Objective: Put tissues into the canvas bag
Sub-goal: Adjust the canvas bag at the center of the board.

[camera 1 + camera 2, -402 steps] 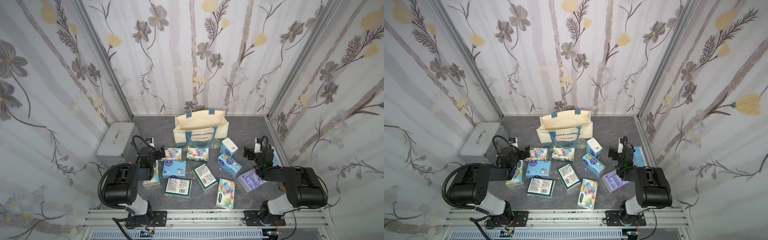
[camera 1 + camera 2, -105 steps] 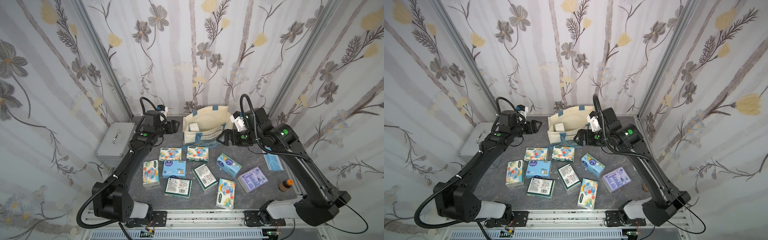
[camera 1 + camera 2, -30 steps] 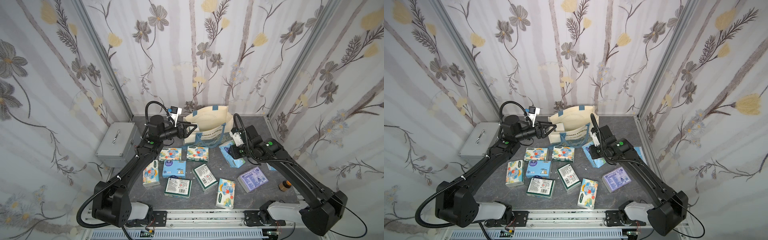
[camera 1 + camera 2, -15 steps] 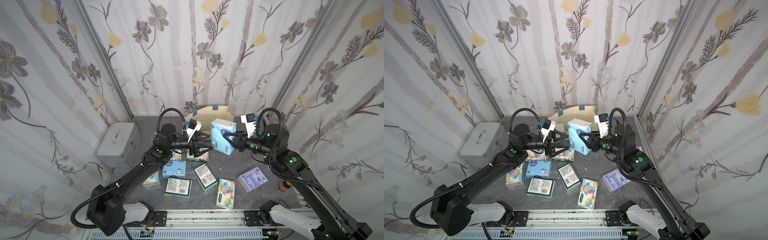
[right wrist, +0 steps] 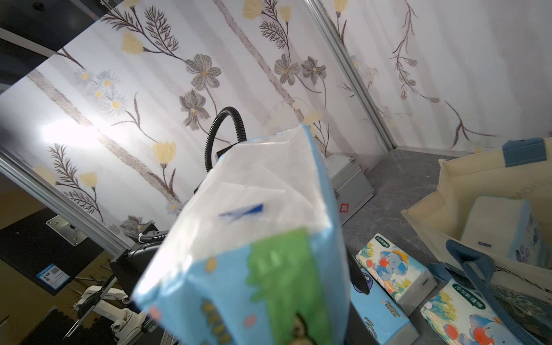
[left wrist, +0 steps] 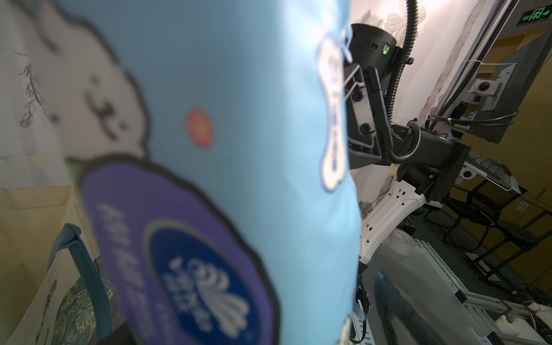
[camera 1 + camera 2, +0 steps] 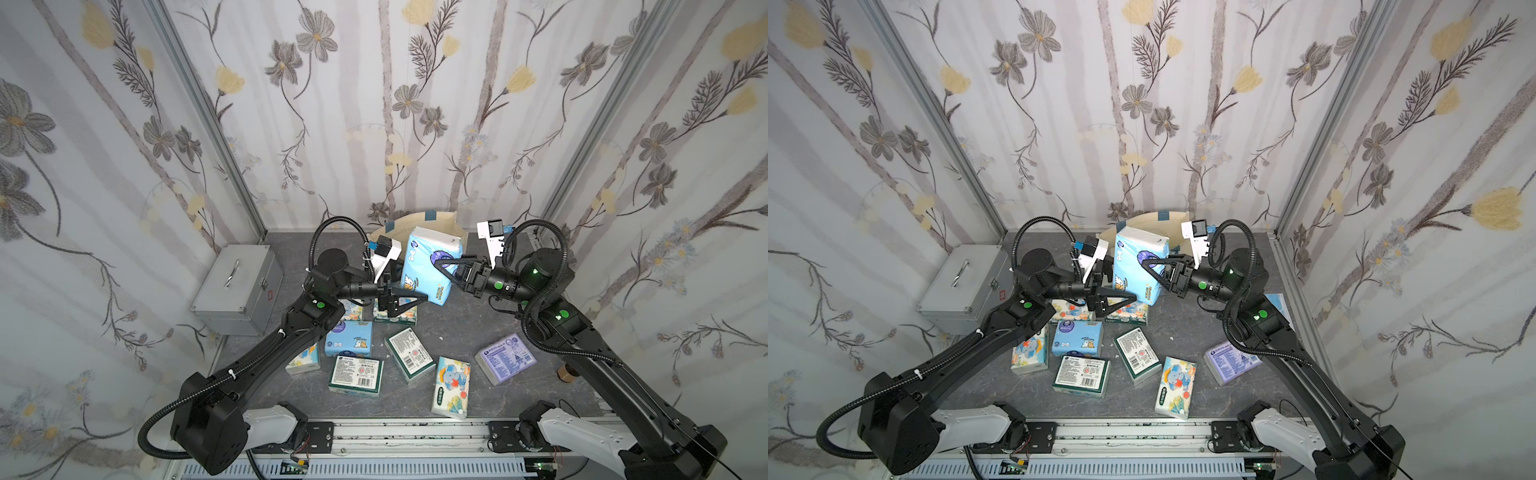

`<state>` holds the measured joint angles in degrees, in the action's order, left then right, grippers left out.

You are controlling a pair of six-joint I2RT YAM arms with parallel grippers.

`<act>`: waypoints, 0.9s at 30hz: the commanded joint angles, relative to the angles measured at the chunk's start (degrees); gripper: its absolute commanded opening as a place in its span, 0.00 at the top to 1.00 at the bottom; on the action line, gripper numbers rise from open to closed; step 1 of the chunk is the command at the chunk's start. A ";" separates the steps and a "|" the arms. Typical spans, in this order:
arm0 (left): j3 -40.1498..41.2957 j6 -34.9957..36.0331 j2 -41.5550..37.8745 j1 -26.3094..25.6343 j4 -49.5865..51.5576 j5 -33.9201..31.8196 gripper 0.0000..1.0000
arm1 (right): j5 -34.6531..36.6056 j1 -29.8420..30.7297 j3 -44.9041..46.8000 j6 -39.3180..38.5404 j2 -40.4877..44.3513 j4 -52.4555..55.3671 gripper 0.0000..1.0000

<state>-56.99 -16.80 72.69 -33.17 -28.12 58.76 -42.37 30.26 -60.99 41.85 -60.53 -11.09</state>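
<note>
Mid-carry, a light blue tissue pack (image 7: 428,257) is clamped in the right claw (image 7: 441,271) at frame centre, just below the canvas bag (image 7: 436,219), the left claw (image 7: 409,297) spread apart beside it; a handover to the left claw is probably needed next.

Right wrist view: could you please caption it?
A light blue tissue pack held aloft near the open canvas bag.

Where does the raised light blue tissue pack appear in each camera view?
In both top views: the light blue tissue pack is central, covering part of the canvas bag.
Left wrist: it fills most of the picture, blurred.
Right wrist: close, in the foreground.
Shared landmark: the canvas bag.
</note>
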 commanded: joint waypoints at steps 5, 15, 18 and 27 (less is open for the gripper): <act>-0.13 -2.76 -0.26 -0.14 -4.65 3.76 0.16 | -3.47 0.28 0.57 -0.55 -0.34 -4.00 0.60; -2.23 1.90 0.54 -0.14 2.56 5.77 0.57 | -0.46 0.32 -1.93 -7.98 0.75 6.48 0.25; -4.62 12.79 0.14 -0.09 15.89 4.85 0.58 | 2.36 0.25 -5.82 -15.49 2.16 18.04 0.08; -11.58 39.17 -0.21 -0.33 46.82 0.43 0.59 | 8.84 0.76 -25.05 -38.73 -1.02 55.95 0.01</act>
<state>-67.33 12.14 73.06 -33.36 8.80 59.37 -33.21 30.68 -82.87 12.34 -59.83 30.15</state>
